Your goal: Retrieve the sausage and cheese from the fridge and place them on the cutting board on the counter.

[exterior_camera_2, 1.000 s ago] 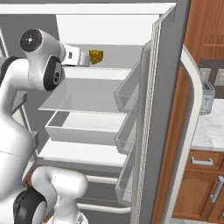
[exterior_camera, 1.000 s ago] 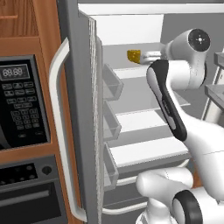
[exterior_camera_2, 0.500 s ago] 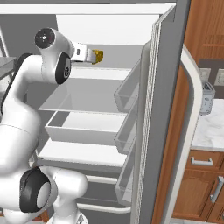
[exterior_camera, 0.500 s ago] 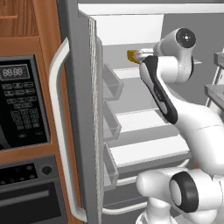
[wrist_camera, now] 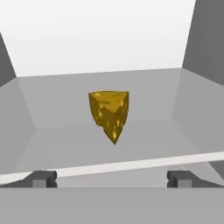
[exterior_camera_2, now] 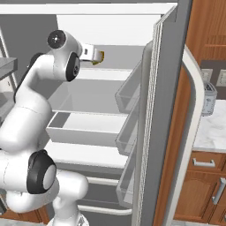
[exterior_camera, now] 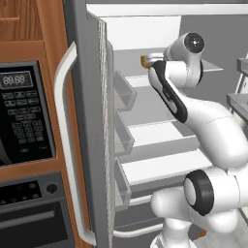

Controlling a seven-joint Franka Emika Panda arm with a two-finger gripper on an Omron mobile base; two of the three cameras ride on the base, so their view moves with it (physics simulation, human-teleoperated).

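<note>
**Yellow cheese on the top shelf, straight ahead of the open tool**

Yellow-orange and pitted with holes, the cheese (wrist_camera: pixel 110 112) sits on the upper glass shelf (wrist_camera: pixel 65 135) of the fridge (exterior_camera: pixel 92 121), its broad face towards the back and its pointed end towards the hand camera. In the hand view it lies centred between the two dark fingertips (wrist_camera: pixel 42 178), beyond the shelf's pale front edge and clear of both tips. The tool (wrist_camera: pixel 112 179) stands spread to its full width and grips nothing; nothing touches the wedge.

From the left base view, the white arm (exterior_camera: pixel 208 126) reaches up into the fridge, and a sliver of the cheese (exterior_camera: pixel 144 61) shows just past the hand. From the right base view, the hand (exterior_camera_2: pixel 90 54) is level with the top shelf, with the cheese (exterior_camera_2: pixel 101 56) just beyond its end, near but apart.

Both fridge doors stand swung wide, their door bins (exterior_camera: pixel 123 92) facing inwards. A black microwave (exterior_camera: pixel 24 114) is set in the wood cabinets left of the fridge.
</note>
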